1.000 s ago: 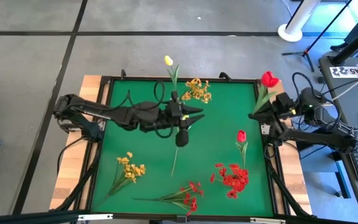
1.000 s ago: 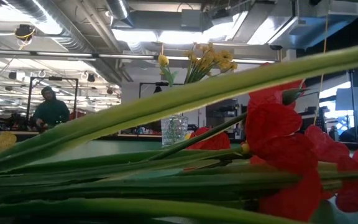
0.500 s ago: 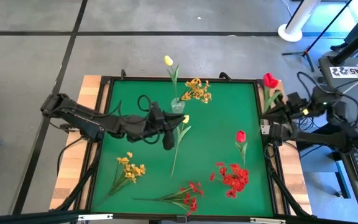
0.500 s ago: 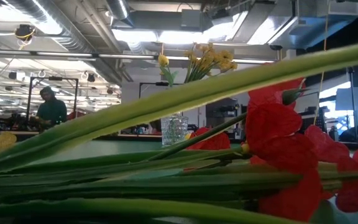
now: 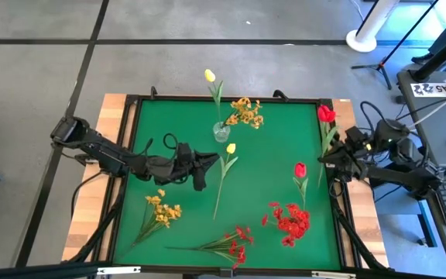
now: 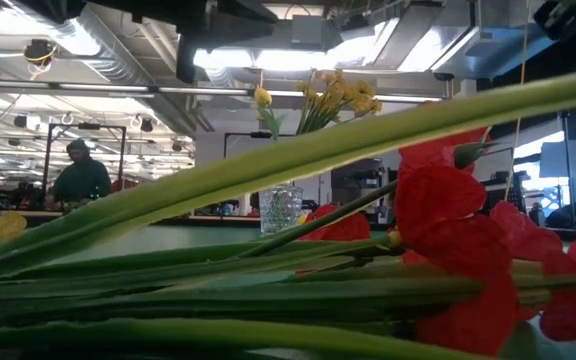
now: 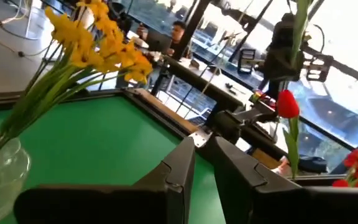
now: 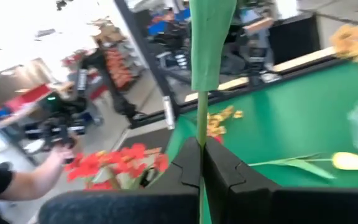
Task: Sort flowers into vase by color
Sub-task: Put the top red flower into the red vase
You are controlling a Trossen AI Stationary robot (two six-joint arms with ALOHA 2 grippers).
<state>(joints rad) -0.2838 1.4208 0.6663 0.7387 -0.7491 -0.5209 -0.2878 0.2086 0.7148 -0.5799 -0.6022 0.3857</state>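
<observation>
A glass vase point(image 5: 221, 132) stands at the far middle of the green mat and holds a yellow tulip point(image 5: 210, 75) and a yellow spray point(image 5: 245, 112). Another yellow tulip point(image 5: 230, 148) lies on the mat beside it, its stem running toward the near edge. My left gripper point(image 5: 205, 166) is just left of that stem, empty, with a narrow gap between its fingers point(image 7: 180, 167). My right gripper point(image 5: 325, 157), at the mat's right edge, is shut on a red tulip point(image 5: 326, 114). A red tulip point(image 5: 301, 169), two red sprays point(image 5: 289, 221) point(image 5: 235, 244) and a yellow spray point(image 5: 161, 208) lie on the mat. My right gripper pinches the red tulip's green stem point(image 8: 201, 127) between its two fingers. The stem runs along the gap and sticks out past the fingertips, with a leaf point(image 8: 211, 43) farther up. The tulip is lifted clear above the mat's right edge, its head toward the far side.
A black frame point(image 5: 227, 99) rims the mat. In the low view the red spray's stems point(image 6: 268, 170) fill the foreground, with the vase point(image 6: 280, 208) behind. People show in the room beyond the table; a hand point(image 8: 39, 171) shows in the right wrist view.
My left gripper has drawn back from beside the vase toward the table's left and near edges, uncovering the lying yellow tulip, which has stayed in place. The red tulip in my right gripper has shifted a little toward the near edge and over the mat.
</observation>
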